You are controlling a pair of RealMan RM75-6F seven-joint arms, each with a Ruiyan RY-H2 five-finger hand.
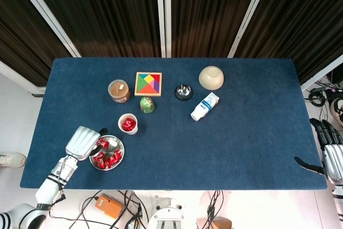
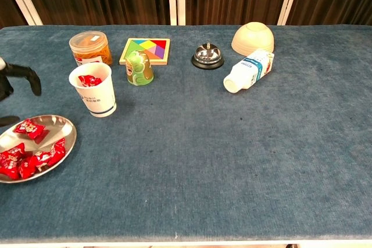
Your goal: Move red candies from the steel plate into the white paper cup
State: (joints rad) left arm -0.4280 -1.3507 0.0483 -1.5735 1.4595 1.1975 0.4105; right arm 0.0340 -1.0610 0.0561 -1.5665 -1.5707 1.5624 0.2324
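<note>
The white paper cup stands upright left of the table's middle, with red candies inside it. Several more red candies lie on the steel plate at the front left edge. My left hand hovers over the plate's left rim with nothing in it. In the chest view only its dark fingertips show at the left border, spread apart. My right hand hangs beyond the table's right edge, fingers apart and holding nothing.
Behind the cup stand a snack jar, a tangram puzzle and a green figurine. A call bell, an upturned beige bowl and a white bottle lying on its side sit further right.
</note>
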